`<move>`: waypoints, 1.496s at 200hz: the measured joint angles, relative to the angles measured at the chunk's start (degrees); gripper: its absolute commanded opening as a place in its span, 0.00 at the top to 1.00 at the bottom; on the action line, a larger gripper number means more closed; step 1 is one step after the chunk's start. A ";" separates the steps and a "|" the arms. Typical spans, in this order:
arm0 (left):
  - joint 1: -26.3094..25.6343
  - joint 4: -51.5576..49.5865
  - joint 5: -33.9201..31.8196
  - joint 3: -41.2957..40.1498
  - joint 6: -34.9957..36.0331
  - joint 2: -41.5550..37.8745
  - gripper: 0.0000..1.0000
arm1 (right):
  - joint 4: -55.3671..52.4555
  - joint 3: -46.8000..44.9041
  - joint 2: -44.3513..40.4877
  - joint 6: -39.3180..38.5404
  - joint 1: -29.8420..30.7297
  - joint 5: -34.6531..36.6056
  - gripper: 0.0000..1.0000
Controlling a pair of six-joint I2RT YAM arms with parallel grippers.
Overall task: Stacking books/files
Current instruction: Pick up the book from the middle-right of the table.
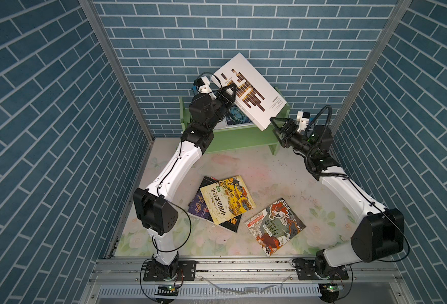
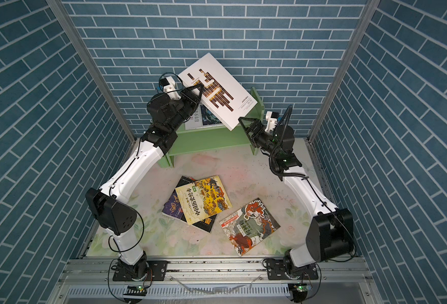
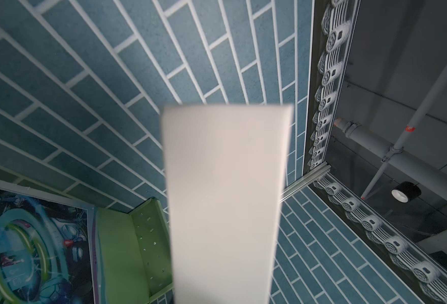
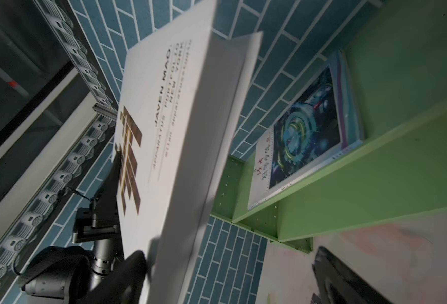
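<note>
Left claw (image 1: 229, 90) is clamped on one edge of the big white book (image 1: 254, 86), the one with dark bars on its cover. The right claw (image 1: 276, 127) has its jaws wide apart, holds nothing, and sits just beside that book's lower corner. The book is up in the air, tilted, over the green shelf (image 1: 238, 136) at the back wall, and is not resting on it.

Handling, my guess: it looks thick, wide and stiff enough not to flop, and is likely the heaviest here. The cover is smooth, so it could swing or slip when pinched at one edge only. A better hold would be midway along a long edge, with the second claw steadying the free corner. The thin books look light and bendy, so grab them by an overhanging edge.

Count: five books seen.
- One in the air.
- One white-blue book (image 1: 237, 117) flat on the shelf. The right wrist view shows coloured edges under it, maybe more books, cannot tell.
- Three on the bench (image 1: 269, 173): the yellow book (image 1: 226, 200) overlaps a purple and black book (image 1: 231, 223). The beast book (image 1: 275, 226) lies apart, nearer the right arm.

Two claws, one shelf.
</note>
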 measured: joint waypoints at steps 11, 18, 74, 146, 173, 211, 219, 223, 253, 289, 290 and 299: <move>0.42 0.59 0.31 0.04 -1.44 0.50 0.87 | 3.37 1.70 2.29 0.85 1.01 0.22 0.01; 0.63 0.70 0.57 0.07 -2.25 0.92 0.87 | 5.07 2.27 3.21 1.14 1.51 0.39 0.01; 2.27 3.69 4.79 0.96 -10.05 4.11 0.86 | 12.09 2.75 5.16 2.84 3.39 2.62 0.15; 3.21 6.40 7.78 0.96 -13.70 4.42 0.67 | 16.83 6.14 7.61 5.57 3.61 4.33 0.65; 3.67 7.76 9.60 0.98 -15.28 4.44 0.34 | 16.74 6.43 7.61 7.80 3.63 4.50 0.70; 5.97 9.14 15.58 0.72 -17.27 4.55 0.08 | 14.27 7.19 7.61 8.44 2.43 1.68 0.74; 6.97 9.46 17.59 0.35 -17.51 4.55 0.05 | 13.11 7.65 7.61 8.46 1.70 0.31 0.76; 7.45 9.60 18.40 0.15 -17.81 4.55 0.04 | 12.52 7.93 7.61 8.48 1.31 -0.39 0.76; 13.57 10.21 27.12 -1.73 -17.77 4.55 0.00 | 9.33 8.66 7.52 9.84 -3.15 -5.73 0.76; 20.24 7.06 38.71 -1.99 -16.90 4.55 0.00 | 5.29 8.66 7.10 11.21 -6.91 -10.82 0.76; 20.41 6.84 39.21 -1.92 -16.72 4.55 0.00 | 5.20 8.66 7.08 11.23 -6.95 -10.93 0.76; 21.07 5.03 41.94 -1.51 -15.80 4.55 0.00 | 4.22 8.66 6.80 11.45 -7.08 -12.15 0.76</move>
